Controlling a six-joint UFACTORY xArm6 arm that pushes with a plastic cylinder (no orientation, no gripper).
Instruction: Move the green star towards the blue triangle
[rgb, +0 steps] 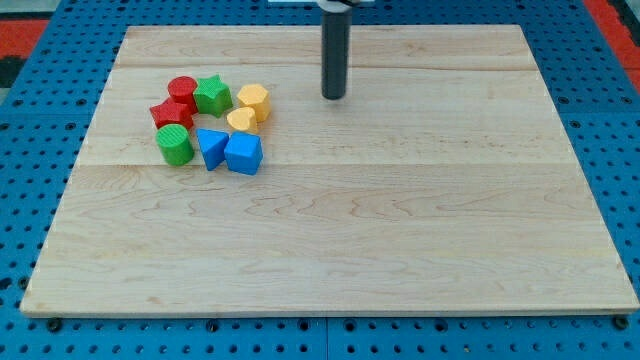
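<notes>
1. Camera view: the green star (211, 94) sits in a cluster near the worktop's (400, 250) top-left corner, touching the red cylinder (182, 90) on its left and close to the red star (172, 112) below-left.
2. The blue triangle (211, 147) lies just below it, toward the worktop's bottom edge, beside the blue cube (243, 154); a green cylinder (175, 145) stands to its left.
3. Two yellow blocks, a hexagon-like one (254, 100) and a heart-like one (241, 121), crowd the star's right.
4. My tip (333, 97) is moving near the top edge, well apart from every block, touching none.
5. The end effector is a plain rod: nothing to open or close, and it holds nothing.
6. To do this well, I judge the tip should circle to the star's top side and push slowly toward the bottom edge, staying centred so the star does not spin into its neighbours.
</notes>
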